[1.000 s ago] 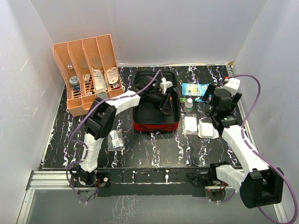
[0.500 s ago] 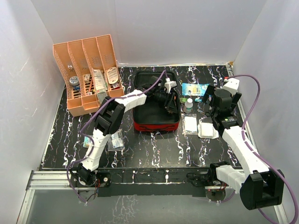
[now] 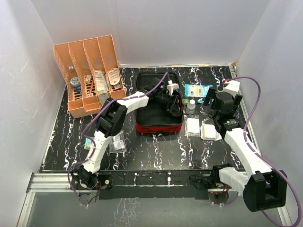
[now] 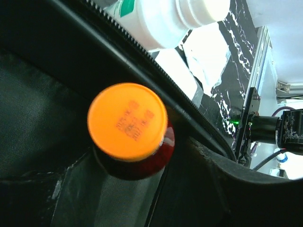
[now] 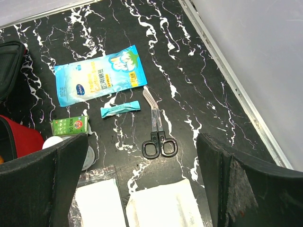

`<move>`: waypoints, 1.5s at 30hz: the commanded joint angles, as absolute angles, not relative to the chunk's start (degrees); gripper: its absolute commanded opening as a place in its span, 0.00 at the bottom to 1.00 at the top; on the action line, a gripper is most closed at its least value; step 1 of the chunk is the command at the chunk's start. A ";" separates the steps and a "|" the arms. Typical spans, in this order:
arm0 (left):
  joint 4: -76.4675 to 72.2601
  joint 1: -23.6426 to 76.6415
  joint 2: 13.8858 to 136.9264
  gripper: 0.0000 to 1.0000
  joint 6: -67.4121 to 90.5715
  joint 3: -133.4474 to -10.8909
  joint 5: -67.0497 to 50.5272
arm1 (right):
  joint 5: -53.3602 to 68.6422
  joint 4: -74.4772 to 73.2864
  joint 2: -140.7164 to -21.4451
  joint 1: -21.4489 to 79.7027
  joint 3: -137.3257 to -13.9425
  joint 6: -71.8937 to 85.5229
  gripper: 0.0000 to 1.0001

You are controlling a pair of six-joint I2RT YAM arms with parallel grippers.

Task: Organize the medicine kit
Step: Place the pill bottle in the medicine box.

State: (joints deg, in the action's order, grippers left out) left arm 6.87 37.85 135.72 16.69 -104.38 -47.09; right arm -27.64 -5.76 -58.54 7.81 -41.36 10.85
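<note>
The medicine kit lies open mid-table, red outside with black lining. My left gripper reaches into its right side. In the left wrist view the gripper is open over the lining, and a dark red bottle with an orange cap stands just past the fingertips, against the zip rim. My right gripper is open and empty, hovering above black-handled scissors; in the right wrist view the gripper frames them.
Right of the kit lie a white bottle, a blue pouch, a teal sachet, a green box and two gauze packs. An orange rack stands back left. A clear bag lies front left.
My left gripper has moved down and slightly right inside the kit, close to its right wall. My right gripper has barely moved and stays open.
</note>
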 commanded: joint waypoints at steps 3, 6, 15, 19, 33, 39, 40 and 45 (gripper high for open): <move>6.94 38.50 132.24 0.66 17.91 -102.13 -50.17 | -27.61 -2.53 -57.01 7.84 -40.63 11.59 0.98; 6.71 38.50 131.74 0.67 17.85 -101.62 -49.66 | -27.62 -3.02 -56.48 7.84 -40.23 11.83 0.98; 9.95 37.35 130.94 0.71 12.88 -102.28 -43.65 | -27.63 -3.69 -54.55 7.91 -38.55 11.89 0.98; 13.19 36.45 131.67 0.86 10.25 -103.87 -40.69 | -27.36 -3.57 -54.37 7.91 -38.31 11.96 0.98; 17.63 35.86 125.94 0.99 4.16 -98.62 -36.53 | -26.81 -2.26 -54.27 7.87 -35.19 12.37 0.98; 20.41 35.84 122.52 0.99 1.52 -97.95 -35.08 | -23.84 0.02 -54.94 7.89 -33.13 12.23 0.98; 20.69 35.74 121.52 0.99 1.34 -97.84 -34.81 | -23.32 0.57 -55.35 7.91 -32.85 12.21 0.98; 22.33 35.01 116.67 0.99 1.85 -97.82 -33.90 | -22.17 6.79 -57.28 7.91 -29.44 12.09 0.98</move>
State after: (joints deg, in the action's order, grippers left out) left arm 19.44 35.94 125.60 2.42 -97.65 -34.83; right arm -23.62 -1.87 -56.29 7.81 -31.75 12.12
